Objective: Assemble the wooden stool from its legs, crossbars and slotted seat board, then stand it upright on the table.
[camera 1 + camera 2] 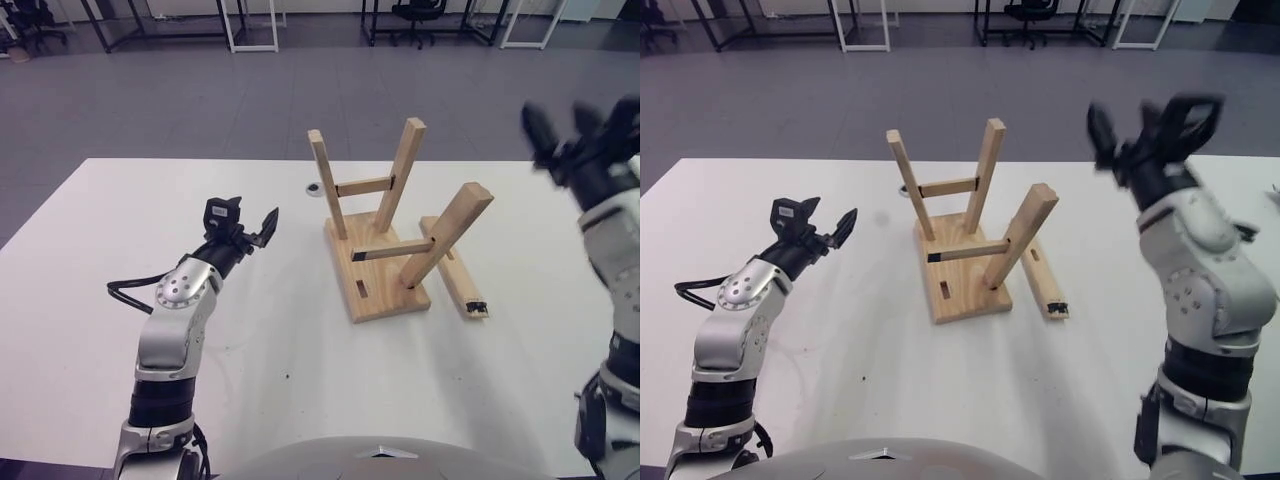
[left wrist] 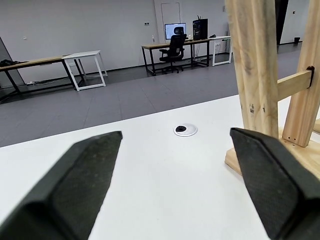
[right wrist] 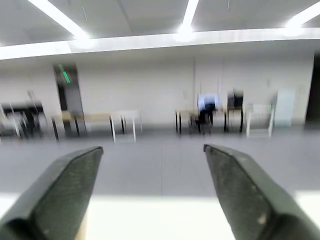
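- Left gripper (image 1: 248, 222) hangs low over the white worktop (image 1: 90, 300), well left of the stool (image 1: 385, 240), with its two dark fingers (image 2: 75, 190) spread wide and nothing between them.
- Right gripper (image 1: 1145, 125) is up high on the right, well above the worktop and apart from the stool. Its fingers (image 3: 60, 185) are also spread and empty (it shows blurred from the head views, but the gap is plain enough).
- The stool sits upside down near the middle of the worktop, with the seat (image 1: 392, 295) lying flat.
- Three legs (image 1: 400, 175) stick up from the seat:
  - The two far ones splay slightly apart at the top.
  - The near one (image 1: 448, 235) leans clearly toward the right.
- There are two crossbars (image 1: 365, 186):
  - The upper one joins the two far legs.
  - The lower one (image 1: 392, 250) runs from the near leg, and its dark-tipped other end hangs free over the seat.
- A loose leg (image 1: 455, 275) lies flat on the worktop just beside the seat's right edge, dark end toward the robot (whether it touches the seat, I cannot tell).
- One small slot shows open in the seat's near left corner.
- A round grommet (image 1: 315, 189) is set into the worktop just beyond the stool's far left leg. It also shows between the left gripper's fingers in the left wrist view, with a stool leg (image 2: 255, 65) rising close by.
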